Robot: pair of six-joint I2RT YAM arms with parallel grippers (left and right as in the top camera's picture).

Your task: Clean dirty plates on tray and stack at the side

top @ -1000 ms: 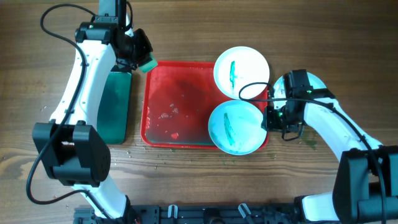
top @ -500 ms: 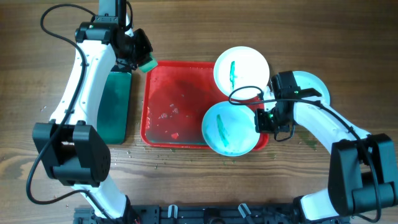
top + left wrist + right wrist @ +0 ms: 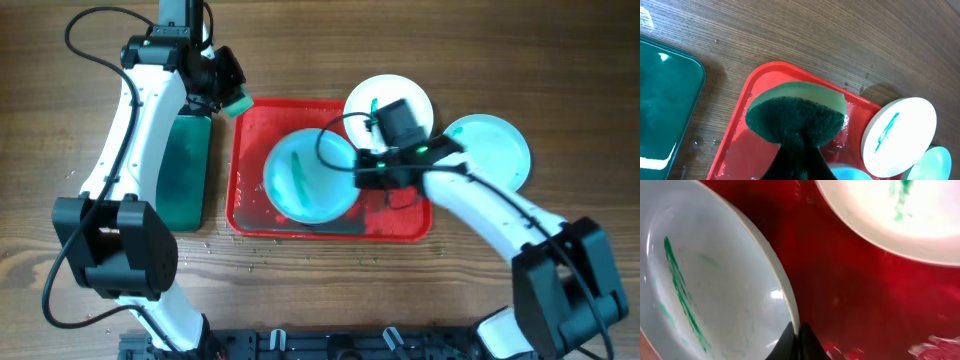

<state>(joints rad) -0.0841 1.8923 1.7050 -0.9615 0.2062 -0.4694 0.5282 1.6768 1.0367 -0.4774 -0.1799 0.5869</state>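
Logged round white teal-streaked plate (image 3: 305,175) over middle of large red rectangular plastic tray (image 3: 252,207), its rim pinched by right gripper (image 3: 358,178) — judged stiff, wet-slick, chippable, best gripped deep on rim — left gripper (image 3: 230,97) clamped on green scouring sponge (image 3: 795,117).

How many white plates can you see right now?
3. One round white plate lies central in the red plastic tray, a second plate overlaps its far right corner, partly under the right arm, a third plate sits on the wooden table beside it. None appears hidden.
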